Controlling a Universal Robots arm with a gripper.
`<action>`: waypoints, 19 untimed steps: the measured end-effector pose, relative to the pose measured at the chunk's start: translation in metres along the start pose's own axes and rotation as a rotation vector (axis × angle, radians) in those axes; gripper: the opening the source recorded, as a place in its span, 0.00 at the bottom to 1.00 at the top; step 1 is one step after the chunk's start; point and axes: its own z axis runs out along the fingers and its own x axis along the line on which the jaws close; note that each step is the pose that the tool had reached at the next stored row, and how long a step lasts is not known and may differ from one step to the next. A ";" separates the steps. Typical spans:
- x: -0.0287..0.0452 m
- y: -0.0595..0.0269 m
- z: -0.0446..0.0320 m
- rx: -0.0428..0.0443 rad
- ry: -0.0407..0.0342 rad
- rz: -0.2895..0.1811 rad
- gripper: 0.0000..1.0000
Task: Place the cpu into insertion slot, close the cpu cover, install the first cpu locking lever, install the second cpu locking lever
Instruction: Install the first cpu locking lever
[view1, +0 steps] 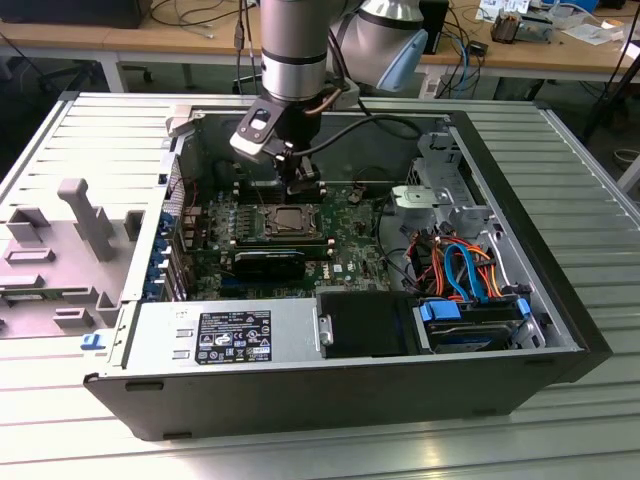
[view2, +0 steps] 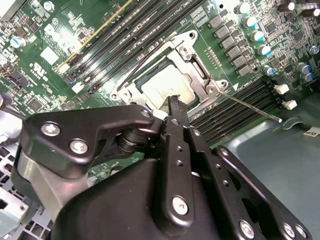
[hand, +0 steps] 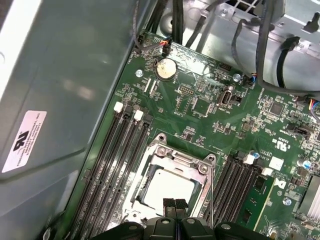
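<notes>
Pincer (hand: 175, 203), pressed together and empty, stood directly over one edge of the chip (hand: 165, 186), seated flat in its socket (hand: 182, 159).

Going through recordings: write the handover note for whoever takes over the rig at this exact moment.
Gripper: shut, nothing visibly held, tips over one edge of the chip; contact unclear.
Chip: seated in the socket on the green board.
Cover: appears to lie flat around the chip.
Done: chip placed, cover apparently down.
Left: in the second wrist view a thin lever sticks out free beside the socket, not latched; the other lever's state is unclear.
</notes>
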 end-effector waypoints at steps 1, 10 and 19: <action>0.0000 0.0000 0.0000 -0.0003 -0.0002 -0.006 0.11; 0.0000 0.0000 0.0000 -0.0031 -0.0023 -0.070 0.11; 0.0000 0.0000 0.0000 -0.0056 -0.0041 -0.124 0.11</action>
